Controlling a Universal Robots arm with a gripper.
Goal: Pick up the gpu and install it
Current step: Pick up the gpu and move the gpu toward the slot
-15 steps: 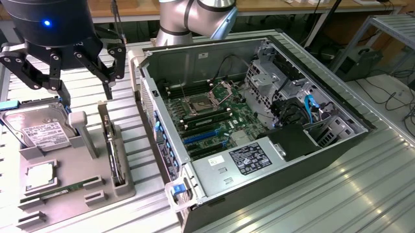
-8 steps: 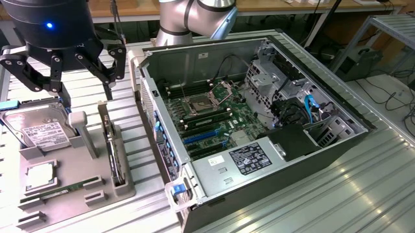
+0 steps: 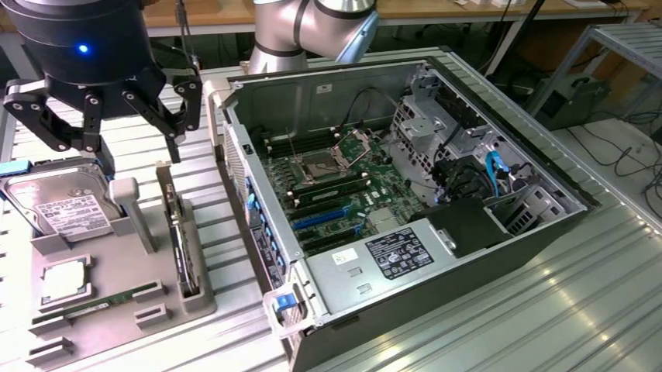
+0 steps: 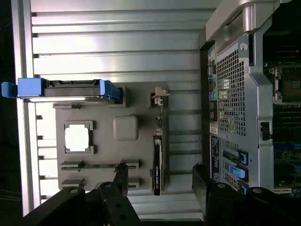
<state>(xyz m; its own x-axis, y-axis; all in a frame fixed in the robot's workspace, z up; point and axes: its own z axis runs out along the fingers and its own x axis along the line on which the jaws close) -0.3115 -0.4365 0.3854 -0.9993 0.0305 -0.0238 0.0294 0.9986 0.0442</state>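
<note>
Up over the grey holder tray (image 3: 124, 267) w/ the gripper (image 3: 135, 147): fingers (image 3: 170, 136) spread wide, nothing betw. them, nothing touched. As for the gpu (image 3: 178, 232): stands on edge in the long slot along the tray side nearest the pc case (image 3: 435, 194), below the gripper. From the wrist view, edge-on to the gpu (image 4: 157, 160), betw. the 2 fingertips, w/ open gap on both flanks of the card. Only a narrow strip of ribbed metal table (image 3: 579, 310) betw. tray edge and the case's perforated wall (image 4: 230, 84), so tight on that side. Toward the exterior view's left, well apart from the gpu: hard drive (image 3: 57, 205) upright in its cradle. Flat on the tray: cpu (image 3: 64, 280); green memory stick (image 3: 93, 306) on edge in its holders. Case on its side, cover off; motherboard (image 3: 331, 186) and blue slots (image 3: 313, 219) open from above.
</note>
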